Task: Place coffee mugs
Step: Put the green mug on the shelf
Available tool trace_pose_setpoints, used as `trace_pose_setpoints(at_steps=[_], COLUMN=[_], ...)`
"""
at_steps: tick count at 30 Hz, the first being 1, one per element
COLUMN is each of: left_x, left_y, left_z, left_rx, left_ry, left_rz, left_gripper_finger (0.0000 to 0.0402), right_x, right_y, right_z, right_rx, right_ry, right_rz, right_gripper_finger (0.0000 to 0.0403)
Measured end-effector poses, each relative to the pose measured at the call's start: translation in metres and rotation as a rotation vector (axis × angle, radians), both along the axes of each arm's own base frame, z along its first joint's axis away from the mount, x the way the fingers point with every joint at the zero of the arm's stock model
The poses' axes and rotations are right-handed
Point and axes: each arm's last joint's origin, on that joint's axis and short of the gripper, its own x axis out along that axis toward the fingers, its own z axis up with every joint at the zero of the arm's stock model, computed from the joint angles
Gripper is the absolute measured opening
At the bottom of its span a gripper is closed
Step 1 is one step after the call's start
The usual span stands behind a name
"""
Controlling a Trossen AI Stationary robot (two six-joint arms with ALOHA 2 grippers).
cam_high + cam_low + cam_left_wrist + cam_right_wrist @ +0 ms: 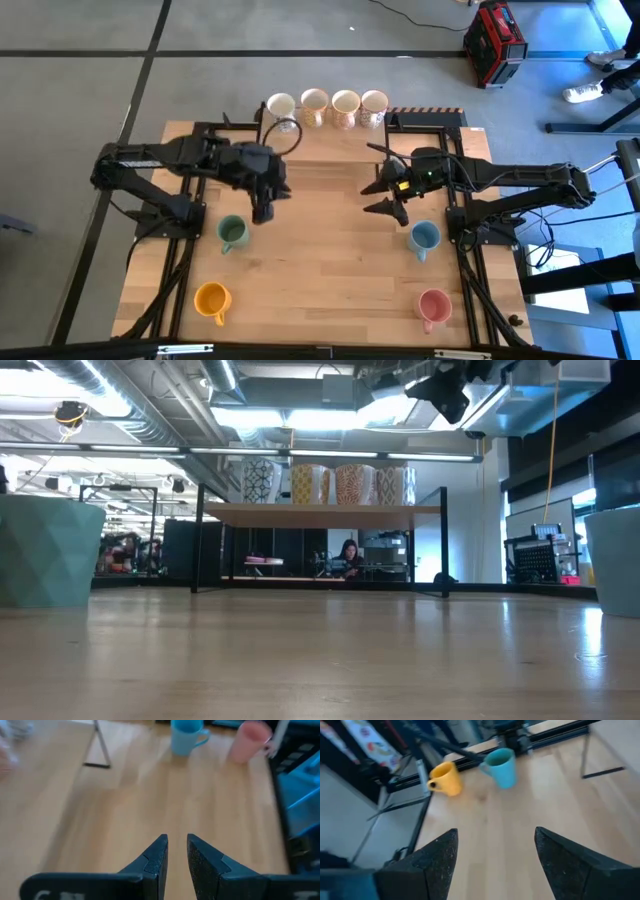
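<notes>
Four cream patterned mugs (pixel 327 107) stand in a row on a raised shelf (pixel 325 510) at the table's far edge. The green mug (pixel 233 233), orange mug (pixel 212 299), light blue mug (pixel 424 238) and pink mug (pixel 434 305) stand upright on the tabletop. My left gripper (pixel 264 212) hovers just right of the green mug, fingers slightly open, holding nothing (pixel 177 842). My right gripper (pixel 385 197) hangs left of the light blue mug, partly open and empty (pixel 495 837). The left wrist view shows the blue mug (pixel 186 737) and pink mug (pixel 250 740). The right wrist view shows the orange mug (pixel 445 779) and green mug (pixel 501 767).
Bare wood lies between the two pairs of mugs in the middle of the table (pixel 330 260). The shelf's thin metal legs (pixel 200 540) stand near the far edge. A red case (pixel 494 42) and a person's shoes (pixel 590 90) are on the floor beyond the table.
</notes>
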Motion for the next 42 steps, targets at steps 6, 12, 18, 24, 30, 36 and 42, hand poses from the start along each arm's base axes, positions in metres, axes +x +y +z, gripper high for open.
trace_pose_setpoints(at_steps=[6,12,18,24,30,36,42], left_x=[0.015,0.019,0.013,-0.025,-0.091,-0.135,-0.146], left_y=[-0.015,-0.015,-0.039,-0.063,-0.062,-0.050,-0.044], left_z=[-0.008,-0.024,-0.041,-0.045,-0.054,-0.070,-0.099], left_rx=[-0.133,-0.285,-0.280,-0.207,-0.248,-0.245,-0.178], left_ry=[-0.119,-0.106,-0.035,-0.049,-0.031,0.072,0.228], left_rz=[0.079,0.222,0.150,0.026,-0.045,-0.073,-0.046], left_gripper_finger=[0.0079,0.0126,0.0136,0.0136,0.0136,0.0137,0.0137], right_x=[-0.001,0.002,0.015,0.048,0.108,0.170,0.213], right_y=[0.012,0.039,0.065,0.087,0.100,0.115,0.127], right_z=[-0.002,-0.006,-0.014,-0.027,-0.032,-0.035,-0.044], right_rx=[-0.026,-0.166,-0.161,-0.159,-0.146,-0.166,-0.155], right_ry=[0.016,0.013,0.004,-0.043,0.004,-0.010,-0.024], right_rz=[0.085,0.111,0.126,-0.009,-0.118,-0.160,-0.168], right_gripper_finger=[0.0253,0.0253,0.0253,0.0253,0.0253,0.0253,0.0253])
